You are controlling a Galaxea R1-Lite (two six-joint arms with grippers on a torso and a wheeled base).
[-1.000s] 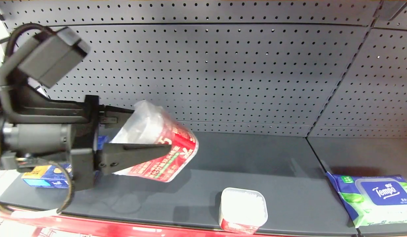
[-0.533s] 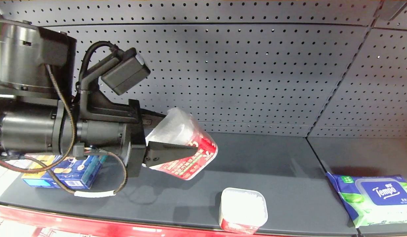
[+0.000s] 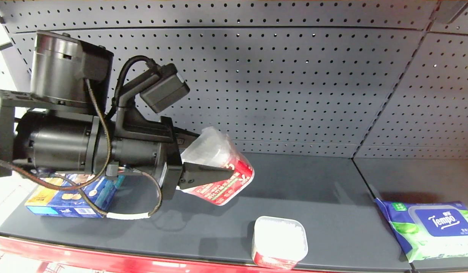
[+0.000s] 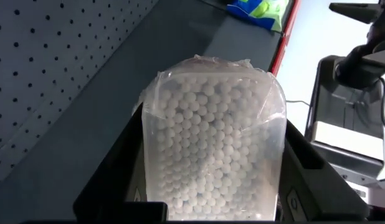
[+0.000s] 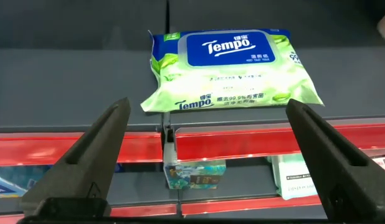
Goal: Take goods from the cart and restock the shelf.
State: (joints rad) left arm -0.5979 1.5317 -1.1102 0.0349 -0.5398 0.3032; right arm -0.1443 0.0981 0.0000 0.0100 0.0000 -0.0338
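My left gripper is shut on a clear tub of cotton swabs with a red label. It holds the tub tilted above the left-middle of the dark grey shelf. In the left wrist view the tub sits between the two black fingers, its white swab heads showing. A second swab tub stands upright at the shelf's front edge, right of and below the held one. My right gripper is open with nothing in it, in front of the shelf edge facing a green and blue wet wipes pack.
A blue biscuit box lies at the shelf's left front, under my left arm. The wipes pack lies at the right front. A pegboard panel closes the back. A red price strip runs along the front edge, with goods below.
My left arm has moved right and deeper over the shelf, carrying the swab tub with it. The standing tub, the box and the wipes have stayed put.
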